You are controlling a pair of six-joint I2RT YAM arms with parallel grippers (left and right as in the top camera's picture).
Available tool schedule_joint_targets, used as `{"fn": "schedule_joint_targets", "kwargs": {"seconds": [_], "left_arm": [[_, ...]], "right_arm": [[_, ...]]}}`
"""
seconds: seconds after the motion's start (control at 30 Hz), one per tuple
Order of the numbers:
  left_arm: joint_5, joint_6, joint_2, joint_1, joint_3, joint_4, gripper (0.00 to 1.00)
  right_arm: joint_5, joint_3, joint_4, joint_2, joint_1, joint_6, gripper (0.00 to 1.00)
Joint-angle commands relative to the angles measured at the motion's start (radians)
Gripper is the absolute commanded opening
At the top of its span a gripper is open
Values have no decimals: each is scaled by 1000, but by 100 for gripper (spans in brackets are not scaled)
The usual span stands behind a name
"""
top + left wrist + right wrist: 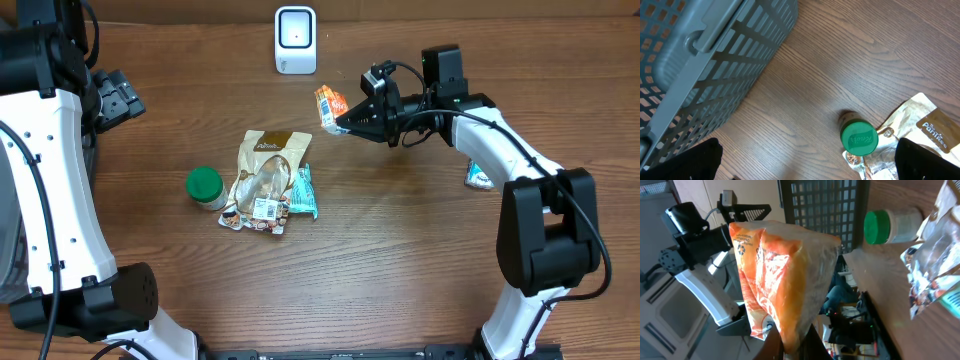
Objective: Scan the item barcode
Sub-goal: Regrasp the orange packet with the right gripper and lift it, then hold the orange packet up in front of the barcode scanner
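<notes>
the right pincer [345,122] is clamped shut on one edge of the orange snack packet [329,105], holding it off the desk [400,260] just near and right of the white scanner [295,38] at the far edge. the left pincer [807,167] hangs wide open with nothing in it, at the far left above the grey basket [700,60].

no barcode shows on the faces in view, so i judge the packet needs turning until the code squarely faces the scanner window. the film is crinkled, and it should be held steady and flat, with the fingers clear of the code.

the desk is brown wood grain. mid-desk lie a green-lidded jar [205,187], a foil pouch [262,175] and a teal packet [304,192], well apart from the scanner. the room beyond is cluttered and hard to read.
</notes>
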Motion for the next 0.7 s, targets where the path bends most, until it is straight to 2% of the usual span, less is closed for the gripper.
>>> {"fn": "schedule_joint_targets", "kwargs": {"seconds": [0.0,0.17,0.3,0.37,0.67], "left_arm": [[-13,15,-4,-2,2,-2,99],[-13,15,-4,-2,2,-2,100],[-13,15,-4,-2,2,-2,100],[-13,15,-4,-2,2,-2,100],[-13,15,-4,-2,2,-2,100]], "right_arm": [[-33,19,18,-78,-1,80,4],[-32,19,39,-96,6,70,4],[51,19,13,-96,39,-8,4],[156,19,-33,-96,64,-42,4],[808,27,-457,-96,193,-198,4]]}}
